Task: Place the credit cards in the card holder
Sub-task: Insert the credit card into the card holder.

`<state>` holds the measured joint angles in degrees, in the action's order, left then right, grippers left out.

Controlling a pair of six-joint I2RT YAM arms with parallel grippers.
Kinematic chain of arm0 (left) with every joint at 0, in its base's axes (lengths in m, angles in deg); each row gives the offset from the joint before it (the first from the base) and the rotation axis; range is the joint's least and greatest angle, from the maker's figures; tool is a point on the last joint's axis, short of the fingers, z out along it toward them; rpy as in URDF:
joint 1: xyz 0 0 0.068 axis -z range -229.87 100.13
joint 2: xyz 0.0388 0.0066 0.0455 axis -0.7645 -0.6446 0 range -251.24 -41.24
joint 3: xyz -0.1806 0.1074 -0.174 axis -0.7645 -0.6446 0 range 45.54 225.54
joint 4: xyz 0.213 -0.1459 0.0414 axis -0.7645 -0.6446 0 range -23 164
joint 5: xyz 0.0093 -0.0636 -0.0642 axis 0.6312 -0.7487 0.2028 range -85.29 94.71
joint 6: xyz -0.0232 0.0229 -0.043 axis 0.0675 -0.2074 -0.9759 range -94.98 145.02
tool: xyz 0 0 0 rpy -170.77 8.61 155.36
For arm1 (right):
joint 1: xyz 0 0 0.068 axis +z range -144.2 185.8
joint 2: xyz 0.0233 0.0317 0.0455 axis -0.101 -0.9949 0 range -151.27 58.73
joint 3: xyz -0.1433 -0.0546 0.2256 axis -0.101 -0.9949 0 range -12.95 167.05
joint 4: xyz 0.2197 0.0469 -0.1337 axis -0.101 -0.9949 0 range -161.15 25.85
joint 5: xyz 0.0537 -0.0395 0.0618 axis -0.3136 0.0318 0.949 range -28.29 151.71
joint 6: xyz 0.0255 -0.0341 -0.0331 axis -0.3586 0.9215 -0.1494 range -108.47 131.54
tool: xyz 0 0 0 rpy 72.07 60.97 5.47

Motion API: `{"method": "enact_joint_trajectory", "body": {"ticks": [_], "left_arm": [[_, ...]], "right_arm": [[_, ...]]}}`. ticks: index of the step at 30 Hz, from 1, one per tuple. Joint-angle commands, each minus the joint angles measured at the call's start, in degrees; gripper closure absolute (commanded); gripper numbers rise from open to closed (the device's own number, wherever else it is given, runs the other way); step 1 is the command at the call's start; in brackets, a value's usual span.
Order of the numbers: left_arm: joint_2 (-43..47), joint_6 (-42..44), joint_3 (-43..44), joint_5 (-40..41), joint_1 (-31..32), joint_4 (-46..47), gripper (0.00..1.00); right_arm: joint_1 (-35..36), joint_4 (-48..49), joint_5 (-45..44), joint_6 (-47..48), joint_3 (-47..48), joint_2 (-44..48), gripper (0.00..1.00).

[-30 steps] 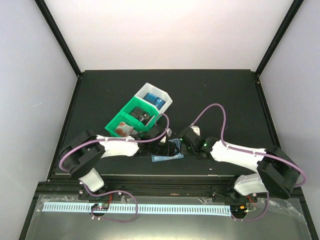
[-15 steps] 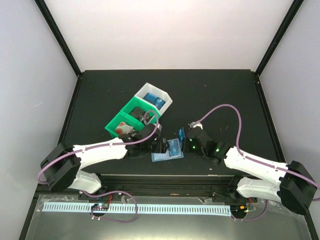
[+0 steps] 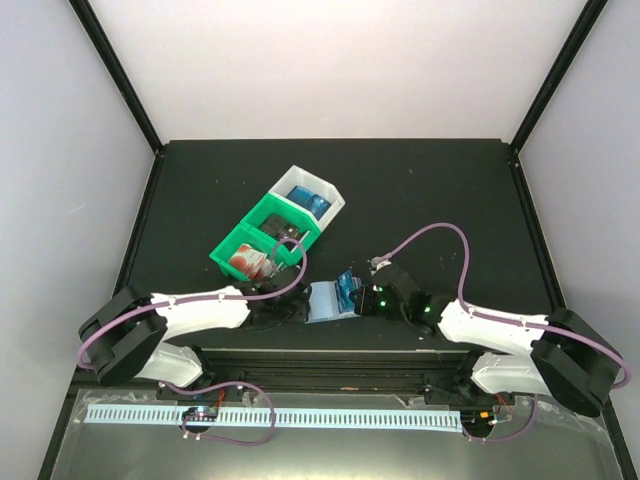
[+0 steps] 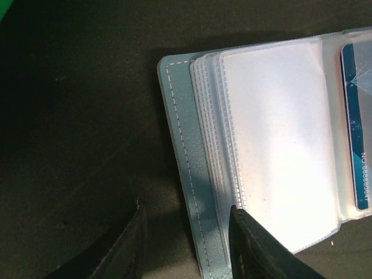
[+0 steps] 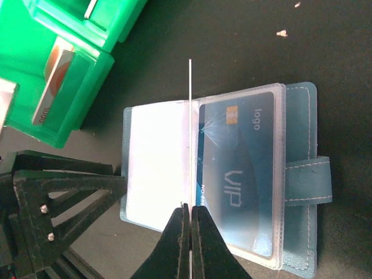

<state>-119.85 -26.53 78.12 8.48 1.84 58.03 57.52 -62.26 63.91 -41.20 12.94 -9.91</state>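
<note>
Right gripper (image 5: 190, 210): jaws pinched together on a thin sheet (image 5: 190, 116) seen edge-on; I cannot tell if it is a card or a clear pocket leaf.
Left gripper (image 4: 186, 244): jaws apart, straddling the card holder (image 4: 183, 163) at its cover edge.
Holder position: open flat on the bench (image 5: 232, 35), just beyond both sets of jaws, with a blue card (image 5: 238, 174) already pocketed.
Handling: I judge the cards light, stiff and slick, so I'd pinch a short edge. The pockets look floppy, so I'd pin the cover.
</note>
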Motion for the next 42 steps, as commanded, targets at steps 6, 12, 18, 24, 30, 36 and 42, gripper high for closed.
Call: {"method": "enact_joint_trajectory", "body": {"ticks": [6,12,18,24,30,36,42], "left_arm": [[-3.24,-1.51,-1.33,-0.73,-0.29,1.15,0.73],[-3.22,-2.16,-1.99,-1.48,-0.20,1.66,0.75],[-3.30,-2.22,-2.41,-2.22,-0.07,2.52,0.76],[-2.48,-2.25,-2.77,-0.86,0.08,1.48,0.77],[0.91,-2.12,-2.88,2.10,0.08,-1.07,0.79],[9.94,-0.94,-1.88,-2.21,0.33,0.53,0.76],[10.95,-1.27,-2.06,-0.14,0.24,2.15,0.65]], "right_arm": [[0.48,9.96,0.76,-2.38,-4.07,-4.23,0.99],[0.48,18.11,3.86,-3.18,-5.22,-9.57,0.99],[0.48,24.61,5.93,-6.22,-6.78,-13.21,0.99],[0.48,24.76,6.02,-7.08,-6.99,-12.95,0.99],[0.48,21.40,3.64,-6.33,-7.30,-7.46,0.99],[0.48,19.47,2.40,-5.88,-7.11,-6.28,0.99],[0.48,21.06,3.02,-6.60,-6.28,-9.84,0.99]]}}
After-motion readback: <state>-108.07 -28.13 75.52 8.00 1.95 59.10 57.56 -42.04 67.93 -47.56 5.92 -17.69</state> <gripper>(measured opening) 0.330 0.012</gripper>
